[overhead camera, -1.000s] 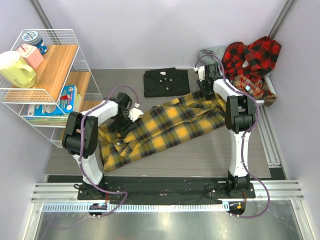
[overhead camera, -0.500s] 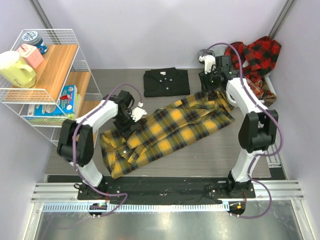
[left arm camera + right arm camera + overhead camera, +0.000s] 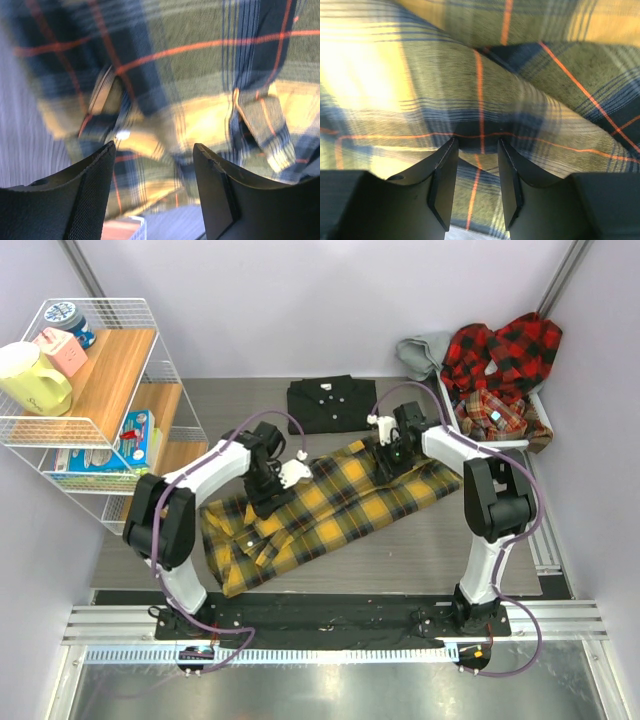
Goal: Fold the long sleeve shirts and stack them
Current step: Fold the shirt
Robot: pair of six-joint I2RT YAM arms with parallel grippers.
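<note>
A yellow-and-black plaid shirt (image 3: 340,495) lies spread out diagonally across the middle of the table. My left gripper (image 3: 268,492) hovers over its left part; in the left wrist view the gripper (image 3: 153,146) is open, with blurred plaid (image 3: 200,65) beyond the fingers. My right gripper (image 3: 388,462) is down on the shirt's upper right part. In the right wrist view the gripper (image 3: 477,141) is partly closed, its tips against the plaid cloth (image 3: 420,60). A folded black shirt (image 3: 333,403) lies at the back. Red-and-black plaid shirts (image 3: 505,350) are heaped at the back right.
A wire shelf (image 3: 150,360) stands at the left with a pale yellow mug (image 3: 30,375), a pink carton (image 3: 60,348) and boxes (image 3: 135,435). A grey cloth (image 3: 425,345) lies beside the red heap. A metal rail (image 3: 320,618) runs along the near edge.
The right arm swung from the back right corner inward onto the shirt's upper part. The left gripper slid right along the shirt and opened wider. The shirt shifted and straightened slightly.
</note>
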